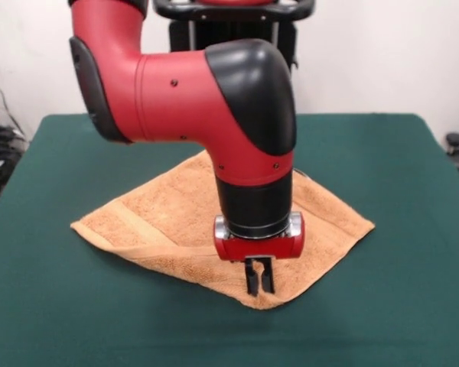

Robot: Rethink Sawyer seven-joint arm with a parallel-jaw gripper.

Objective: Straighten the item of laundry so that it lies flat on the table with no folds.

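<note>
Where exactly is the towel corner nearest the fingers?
Start at the green table, then the orange-tan towel lying diamond-wise on it. The corner is the towel's lowest point in the front view, just under the gripper, unlike the side corners.

Orange-tan towel (pixel 168 222) lying on the green table (pixel 53 321)

It is sitting turned diamond-wise, mostly spread, its woven border band showing near the left corner.

Red and black arm (pixel 191 84), bent at a black-capped elbow directly above the towel (pixel 161 222). The forearm runs level from the left; the last link drops straight down over the towel's near corner. A black wrist cylinder ends in a red collar. The hand (pixel 259 277) points downward, its two dark fingers (pixel 252 278) close together, tips at the cloth.
</note>
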